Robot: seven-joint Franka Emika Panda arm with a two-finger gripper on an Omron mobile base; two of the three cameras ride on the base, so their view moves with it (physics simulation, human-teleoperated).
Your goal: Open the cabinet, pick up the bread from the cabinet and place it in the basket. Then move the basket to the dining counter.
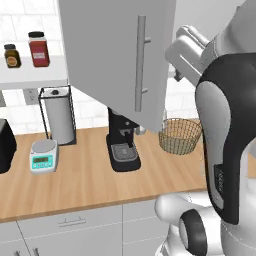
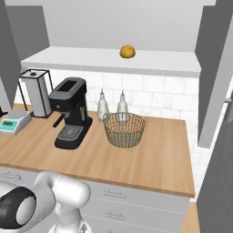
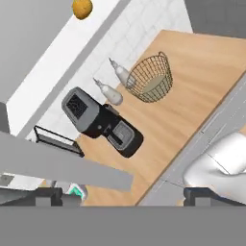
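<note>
The arm has glossy white rounded shells with broad black joint covers. A dark round cap sits in one white joint.

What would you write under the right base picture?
Cabinet open, bread on its shelf above the empty basket beside the coffee machine.

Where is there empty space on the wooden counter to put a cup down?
The light-wood counter is bare along its front edge and right of the round tan wire basket. It is crowded at the back-left: black coffee machine, two pale bottles and small scale.
</note>
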